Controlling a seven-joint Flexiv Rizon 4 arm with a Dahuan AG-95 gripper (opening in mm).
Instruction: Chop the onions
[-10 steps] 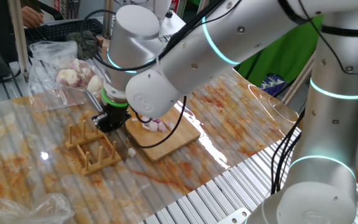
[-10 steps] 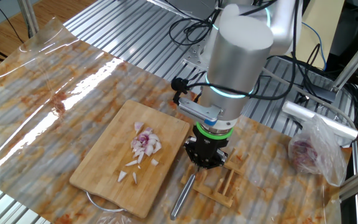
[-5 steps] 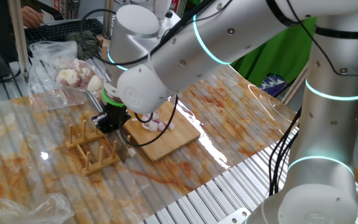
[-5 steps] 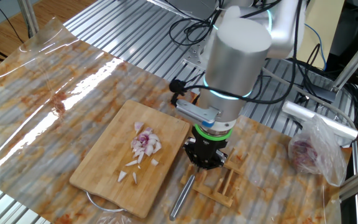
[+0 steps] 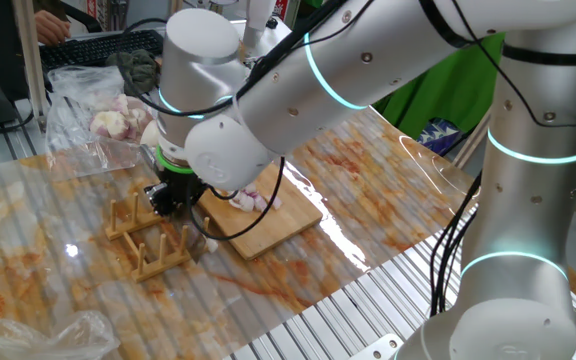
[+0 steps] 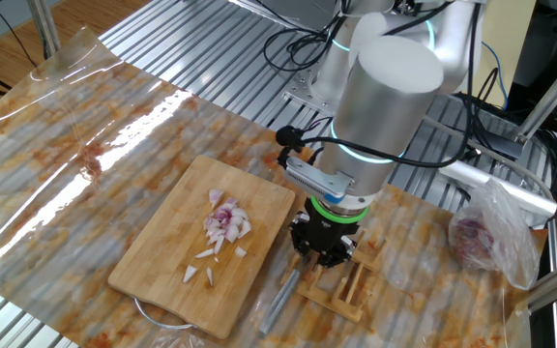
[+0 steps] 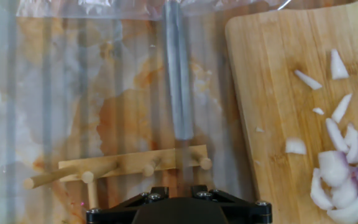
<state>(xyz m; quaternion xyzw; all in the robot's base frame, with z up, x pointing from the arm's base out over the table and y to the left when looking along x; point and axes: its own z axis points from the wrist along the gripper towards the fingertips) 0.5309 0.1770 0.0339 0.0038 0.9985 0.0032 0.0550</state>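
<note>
No text, label, brand, number or sign could be read in any of the three views.

Wooden peg rack (image 6: 337, 283) and metal handle (image 6: 277, 302) crowded the gripper (image 6: 323, 253) at 6 o'clock; bamboo board (image 6: 153, 265) flanked at 9. Bare surface (image 6: 85, 135) lay beyond, toward 10.
</note>
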